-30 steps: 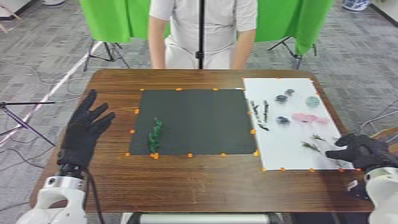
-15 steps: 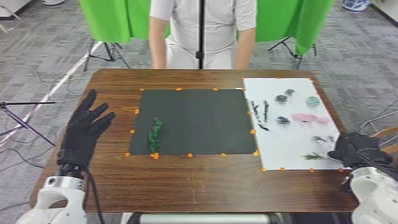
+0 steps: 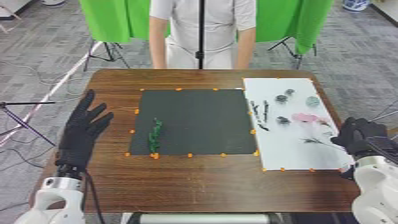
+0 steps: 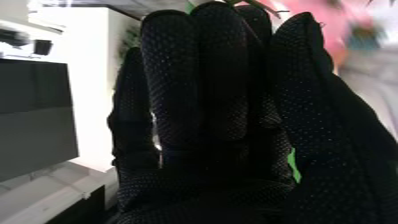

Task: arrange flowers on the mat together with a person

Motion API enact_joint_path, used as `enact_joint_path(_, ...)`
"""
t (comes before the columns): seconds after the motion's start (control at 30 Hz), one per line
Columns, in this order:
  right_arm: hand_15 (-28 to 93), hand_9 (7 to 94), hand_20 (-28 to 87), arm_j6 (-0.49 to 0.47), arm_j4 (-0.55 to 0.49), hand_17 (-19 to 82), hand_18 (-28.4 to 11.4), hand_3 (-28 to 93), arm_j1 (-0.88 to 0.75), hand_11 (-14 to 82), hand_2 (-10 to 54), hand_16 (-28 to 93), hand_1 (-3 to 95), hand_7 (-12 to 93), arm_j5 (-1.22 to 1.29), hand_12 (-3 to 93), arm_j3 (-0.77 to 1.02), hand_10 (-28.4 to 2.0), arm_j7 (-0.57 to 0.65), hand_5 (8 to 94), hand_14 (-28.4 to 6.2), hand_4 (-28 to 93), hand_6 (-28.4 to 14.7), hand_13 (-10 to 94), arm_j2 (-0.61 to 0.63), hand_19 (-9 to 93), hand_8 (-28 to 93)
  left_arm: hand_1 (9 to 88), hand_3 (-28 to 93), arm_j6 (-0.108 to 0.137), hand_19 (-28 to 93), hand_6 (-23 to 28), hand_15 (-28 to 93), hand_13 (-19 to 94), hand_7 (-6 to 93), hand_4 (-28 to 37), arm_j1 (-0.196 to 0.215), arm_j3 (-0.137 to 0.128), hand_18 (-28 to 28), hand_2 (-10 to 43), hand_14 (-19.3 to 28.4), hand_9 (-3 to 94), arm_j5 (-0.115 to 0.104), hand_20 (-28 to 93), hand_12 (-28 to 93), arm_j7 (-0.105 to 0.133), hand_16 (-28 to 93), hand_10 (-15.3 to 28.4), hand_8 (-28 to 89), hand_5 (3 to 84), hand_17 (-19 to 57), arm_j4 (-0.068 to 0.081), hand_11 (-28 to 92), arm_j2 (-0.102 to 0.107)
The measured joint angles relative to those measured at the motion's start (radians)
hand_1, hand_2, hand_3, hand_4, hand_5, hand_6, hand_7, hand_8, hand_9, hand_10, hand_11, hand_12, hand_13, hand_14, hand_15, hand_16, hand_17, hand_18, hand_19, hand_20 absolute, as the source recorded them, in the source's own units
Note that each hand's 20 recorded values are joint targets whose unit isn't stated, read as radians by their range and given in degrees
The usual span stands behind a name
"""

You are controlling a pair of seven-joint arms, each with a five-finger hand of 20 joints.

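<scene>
Head view. Presents, just off centre, a dark mat [image 3: 200,120], with a green sprig [image 3: 155,136] lying lengthwise at the mat's eight o'clock. Places a white sheet [image 3: 293,161] at the mat's three o'clock. Carries on the sheet, between nine and ten o'clock, dark twigs [image 3: 265,112]; near twelve, two dark blooms [image 3: 281,98]; just short of centre, towards ten, another dark bloom [image 3: 283,120]; at one, a pale green bloom [image 3: 313,101]; at two, pink flowers [image 3: 305,118]. Locates at the sheet's five o'clock a wispy sprig [image 3: 313,141], with the stem running towards four, to the right hand [image 3: 364,137]. Sets the left hand [image 3: 80,136] between eight and nine o'clock in the view, beside the mat, with fingers straight and loosely spread, thumb apart.

Right wrist view. Depicts the right hand [image 4: 209,192] with fingers curled close together and thumb alongside, pinching the wispy sprig by its stem. Includes, beyond the glove, blurred pink petals, the white sheet and the dark mat.
</scene>
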Motion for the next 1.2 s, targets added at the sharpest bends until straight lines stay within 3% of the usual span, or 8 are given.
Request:
enact_joint_path(0.17, 57, 87.9, 29, -0.002, -0.085, 26, -19.4, 57, 0.197, 30.8, -6.8, 22, 53.6, 19, 0.097, 21.1, -0.159, -9.0, -0.011, 84.5, -6.3, -26, 4.3, 75, -0.010, 67, 4, 22.2, 75, 0.006, 47, -4.2, 19, 22, 11.6, -27.4, 0.021, -0.023, 28.3, 4.7, 19.1, 26.5, 0.000, -3, 14, -0.003, 1, 12.3, -10, 23.3, -11.6, -0.018, 9, 0.010)
enact_joint_path(0.33, 60, 88.3, 29, -0.016, -0.090, 25, -19.2, 57, 0.468, 32.9, -7.0, 22, 53.2, 20, 0.123, 21.6, -0.420, -9.1, -0.028, 84.9, -6.7, -25, 3.7, 75, -0.081, 68, 5, 22.3, 75, 0.022, 47, -4.1, 19, 22, 11.6, -27.2, 0.041, -0.038, 28.2, 4.7, 19.1, 26.4, -0.003, -3, 14, -0.003, 1, 12.3, -10, 23.4, -11.6, -0.030, 9, 0.021)
enact_joint_path(0.7, 64, 89.6, 29, -0.088, 0.072, 25, -19.2, 56, 0.919, 35.1, -6.8, 21, 52.4, 20, 0.090, 21.8, -0.907, -9.8, -0.004, 86.6, -7.7, -24, 2.6, 76, -0.363, 71, 6, 22.4, 75, 0.037, 47, -4.0, 20, 22, 11.5, -27.0, 0.047, -0.041, 28.3, 4.5, 19.2, 26.4, -0.003, -3, 14, -0.003, 1, 12.3, -9, 23.4, -11.7, -0.036, 9, 0.029)
enact_joint_path(0.97, 65, 90.1, 28, -0.239, 0.120, 25, -19.7, 56, 1.014, 35.9, -6.3, 21, 51.5, 19, 0.061, 21.8, -1.029, -10.2, -0.004, 87.5, -8.4, -23, 2.5, 76, -0.537, 72, 6, 22.6, 75, 0.037, 47, -4.0, 19, 22, 11.4, -27.0, 0.045, -0.046, 28.3, 4.5, 19.1, 26.4, -0.001, -3, 14, -0.010, 1, 12.4, -9, 23.6, -11.7, -0.040, 9, 0.029)
enact_joint_path(1.2, 68, 93.4, 26, -0.352, 0.164, 26, -21.7, 58, 1.030, 37.8, -5.7, 21, 48.7, 18, 0.036, 22.1, -1.073, -10.3, 0.016, 92.2, -9.9, -22, 2.1, 79, -0.596, 77, 4, 22.6, 75, 0.036, 47, -4.0, 20, 22, 11.5, -26.7, 0.032, -0.041, 28.2, 4.5, 19.1, 26.3, 0.000, -3, 14, -0.022, 1, 12.4, -9, 23.6, -11.6, -0.040, 9, 0.032)
